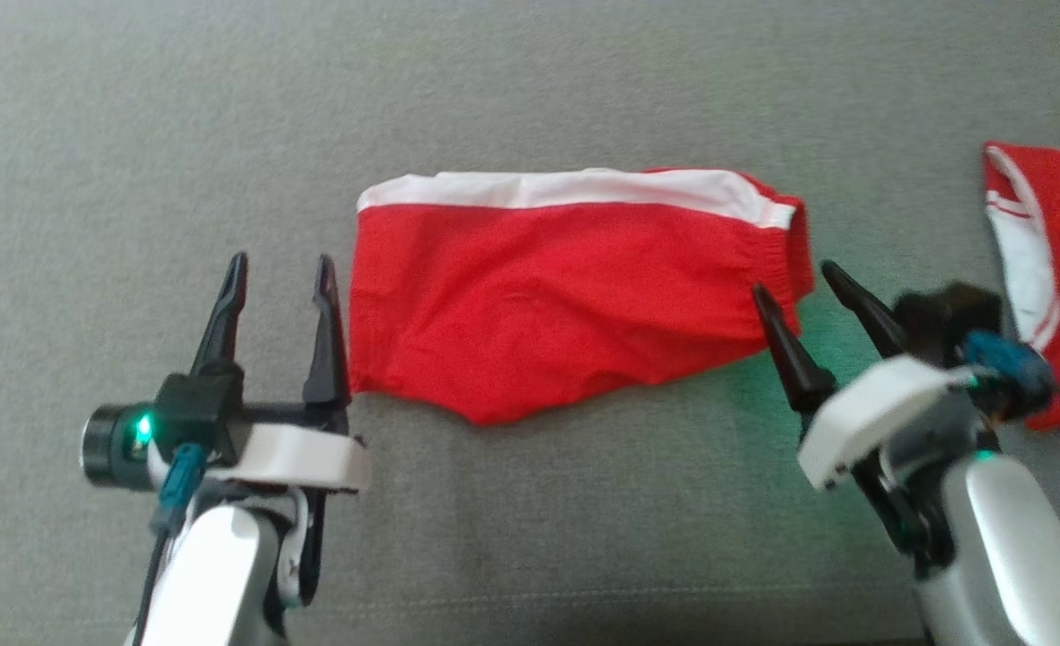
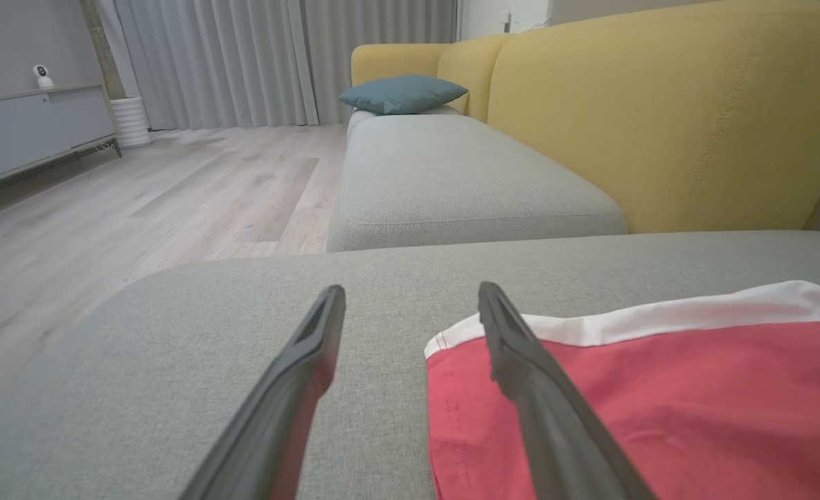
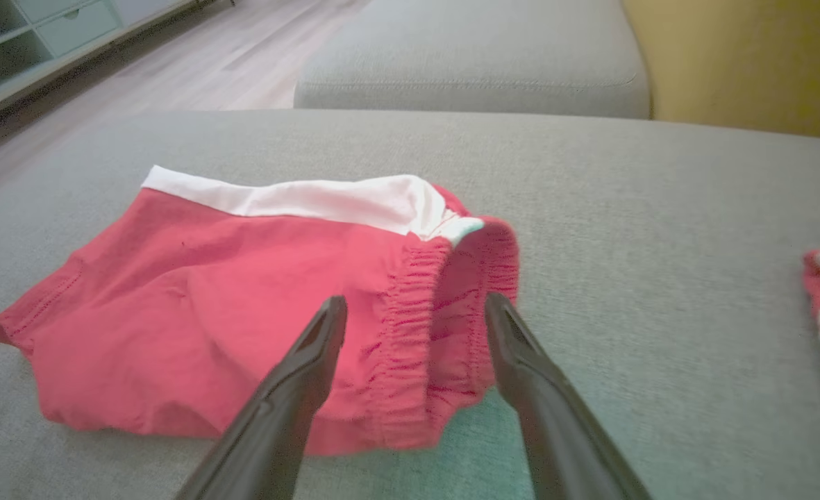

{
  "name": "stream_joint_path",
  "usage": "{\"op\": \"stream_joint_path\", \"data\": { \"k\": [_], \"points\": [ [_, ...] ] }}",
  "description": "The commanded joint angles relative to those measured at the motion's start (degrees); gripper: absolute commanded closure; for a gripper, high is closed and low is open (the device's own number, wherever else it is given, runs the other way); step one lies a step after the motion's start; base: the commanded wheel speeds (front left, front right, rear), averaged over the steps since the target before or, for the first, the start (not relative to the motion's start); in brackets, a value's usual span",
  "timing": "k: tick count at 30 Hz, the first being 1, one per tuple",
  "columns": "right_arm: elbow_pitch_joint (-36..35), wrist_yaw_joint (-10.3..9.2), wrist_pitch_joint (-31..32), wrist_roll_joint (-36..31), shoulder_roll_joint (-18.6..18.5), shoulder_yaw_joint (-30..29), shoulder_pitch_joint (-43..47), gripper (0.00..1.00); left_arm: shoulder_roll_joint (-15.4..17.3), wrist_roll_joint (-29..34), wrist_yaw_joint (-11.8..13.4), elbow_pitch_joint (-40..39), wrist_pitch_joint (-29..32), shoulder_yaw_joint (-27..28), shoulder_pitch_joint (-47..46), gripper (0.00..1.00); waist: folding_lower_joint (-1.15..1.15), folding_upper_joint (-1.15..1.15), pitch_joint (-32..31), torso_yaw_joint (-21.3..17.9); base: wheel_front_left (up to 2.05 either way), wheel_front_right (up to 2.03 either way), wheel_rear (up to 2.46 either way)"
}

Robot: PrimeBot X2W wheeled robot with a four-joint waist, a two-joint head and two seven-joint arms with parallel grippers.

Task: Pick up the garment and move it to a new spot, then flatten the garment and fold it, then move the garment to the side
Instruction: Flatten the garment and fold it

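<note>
- Pointing forward over the grey cushion (image 1: pixel 530 538), the left tool (image 1: pixel 280 265) stands spread wide and empty, its inner finger just beside the left edge of the garment (image 1: pixel 565 278).
- On the other side, the right tool (image 1: pixel 792 278) is also spread wide and holds nothing; its fingers aim at the garment's gathered elastic end, which shows between them in the right wrist view.
- The garment, red shorts with a white band along the far edge, lies fairly flat on the cushion between the two tools.
- Well apart to the right lies a second red-and-white cloth (image 1: pixel 1046 242).
- Beyond are a yellow sofa back (image 2: pixel 659 118), a teal pillow (image 2: pixel 403 94), a wooden floor (image 2: pixel 139 201) and grey curtains (image 2: pixel 243 55).
</note>
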Motion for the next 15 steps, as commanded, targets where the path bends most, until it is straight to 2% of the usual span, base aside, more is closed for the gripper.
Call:
{"op": "stream_joint_path", "data": {
  "k": [1, 8, 15],
  "points": [
    [0.47, 0.1, 1.24, 0.65, -1.18, 1.82, -3.37, 0.0, -0.22, -0.21, -0.07, -1.26, -0.55, 1.76, -2.58, 0.0, 0.0, 0.0, 1.58, 1.64, 0.0, 0.0, 0.0],
    [7.05, 0.1, 2.28, 0.44, -3.34, -2.83, -7.37, 0.0, -1.13, 0.06, -0.55, -0.28, -1.15, 1.05, -4.14, 0.0, 0.0, 0.0, 3.58, 4.62, 0.0, 0.0, 0.0],
    [11.15, 0.1, 4.25, 2.13, -3.77, -4.26, -9.36, 0.0, -1.41, 0.43, -0.76, -0.16, -1.37, 0.99, -4.97, 0.0, 0.0, 0.0, 5.3, 5.51, 0.0, 0.0, 0.0]
  ]
}}
